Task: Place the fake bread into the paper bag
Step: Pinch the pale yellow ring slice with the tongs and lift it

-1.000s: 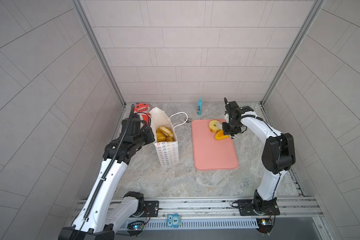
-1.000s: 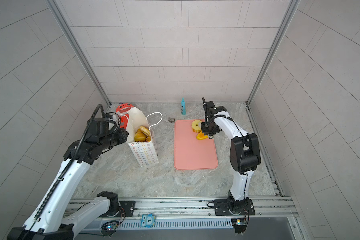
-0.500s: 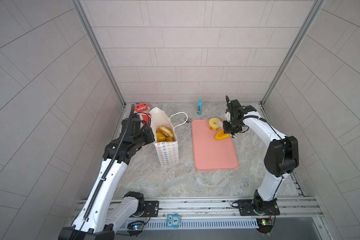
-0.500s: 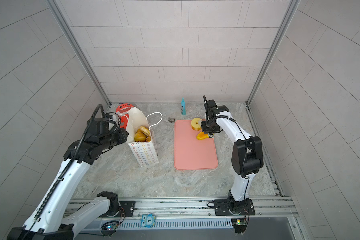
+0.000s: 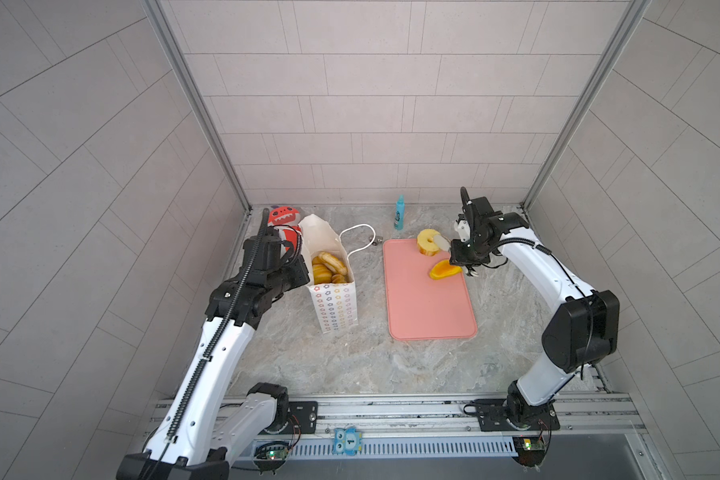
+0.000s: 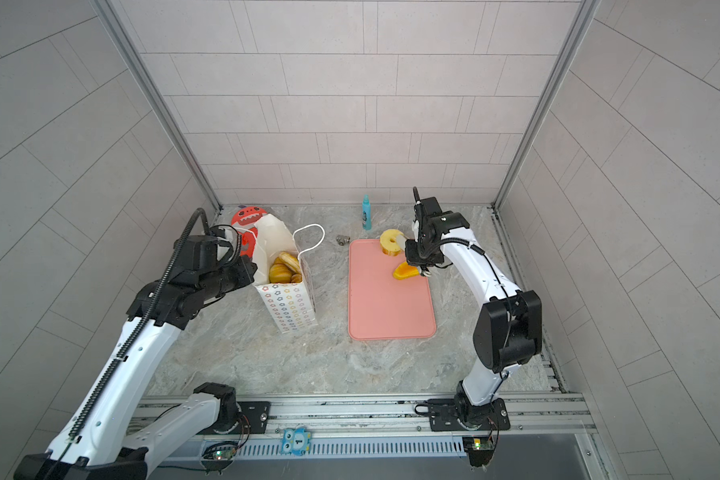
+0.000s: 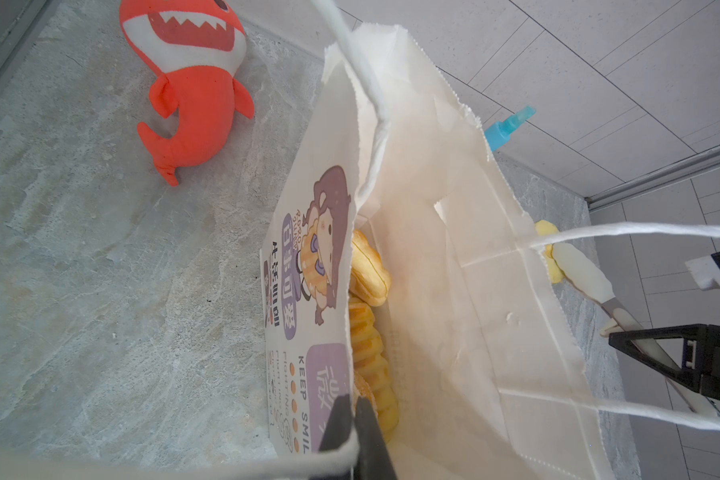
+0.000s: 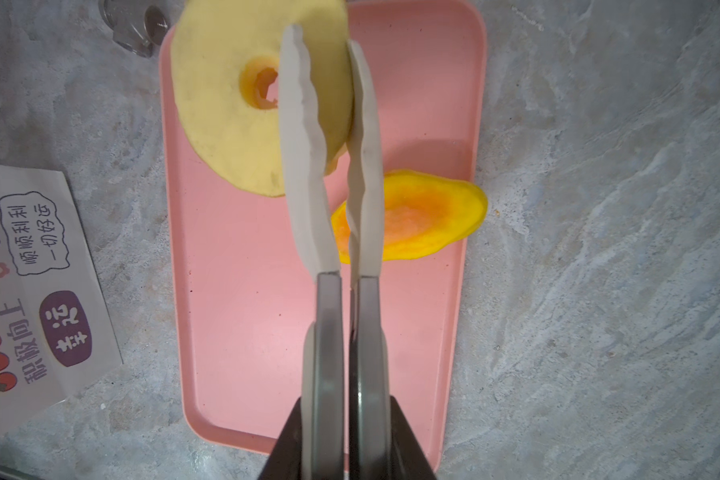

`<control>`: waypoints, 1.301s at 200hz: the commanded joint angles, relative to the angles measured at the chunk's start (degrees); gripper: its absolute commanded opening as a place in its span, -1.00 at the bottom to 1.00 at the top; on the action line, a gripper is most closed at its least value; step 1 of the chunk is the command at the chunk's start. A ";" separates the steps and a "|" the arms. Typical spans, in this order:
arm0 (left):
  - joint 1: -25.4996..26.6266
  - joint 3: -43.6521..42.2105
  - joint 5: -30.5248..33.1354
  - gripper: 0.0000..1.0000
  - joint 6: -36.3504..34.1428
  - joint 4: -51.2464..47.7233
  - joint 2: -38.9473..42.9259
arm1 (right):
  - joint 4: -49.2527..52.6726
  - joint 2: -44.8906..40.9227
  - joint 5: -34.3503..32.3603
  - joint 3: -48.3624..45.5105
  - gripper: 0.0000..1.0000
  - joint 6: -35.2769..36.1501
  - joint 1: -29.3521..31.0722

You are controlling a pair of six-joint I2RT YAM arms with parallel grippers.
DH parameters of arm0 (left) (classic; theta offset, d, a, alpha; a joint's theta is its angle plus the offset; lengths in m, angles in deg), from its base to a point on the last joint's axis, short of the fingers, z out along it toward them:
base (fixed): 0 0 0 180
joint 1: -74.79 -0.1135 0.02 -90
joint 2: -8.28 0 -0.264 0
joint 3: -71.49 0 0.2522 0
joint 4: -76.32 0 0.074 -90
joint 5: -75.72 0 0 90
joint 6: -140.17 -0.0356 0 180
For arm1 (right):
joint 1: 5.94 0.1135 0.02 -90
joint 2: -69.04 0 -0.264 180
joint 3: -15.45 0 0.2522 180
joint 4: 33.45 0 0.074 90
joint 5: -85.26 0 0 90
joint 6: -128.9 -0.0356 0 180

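Partly cut off, left hand [image 7: 352, 415] pinches the paper bag [image 7: 454, 249]; right hand [image 8: 325, 41] clamps the pale ring [image 8: 225, 104] with tongs

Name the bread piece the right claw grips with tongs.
The pale ring, its rim pinched in the right claw's tongs; the orange slice lies free on the tray, other pieces in the bag.

Both top views are bright and evenly lit, with soft shadows beside the paper bag [image 5: 335, 305] and pink tray [image 5: 429, 316]; the wide lens stretches the side walls [image 5: 80, 208]. In the left wrist view the bag's paper glows translucent and a pale band [image 7: 163, 461] is blurred. The right wrist view is dimmer, darkest at its corners; the right gripper [image 8: 323, 37] is soft at its base.
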 commanded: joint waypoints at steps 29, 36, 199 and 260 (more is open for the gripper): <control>-0.35 0.56 0.43 -0.87 -1.01 -1.65 0.22 | -1.49 -6.69 3.42 -1.60 -0.56 -1.52 -0.14; -0.35 0.60 0.39 -0.88 -1.07 -1.62 0.24 | -1.75 -7.39 3.98 -1.89 -0.56 -1.69 -0.16; -0.35 1.15 0.24 -0.88 -0.82 -1.91 0.48 | -5.80 -18.85 7.58 0.23 -0.55 -5.75 -0.61; -0.33 1.32 0.28 -0.88 -0.79 -2.07 0.62 | -3.33 -19.00 7.32 7.46 -0.54 -5.81 -0.71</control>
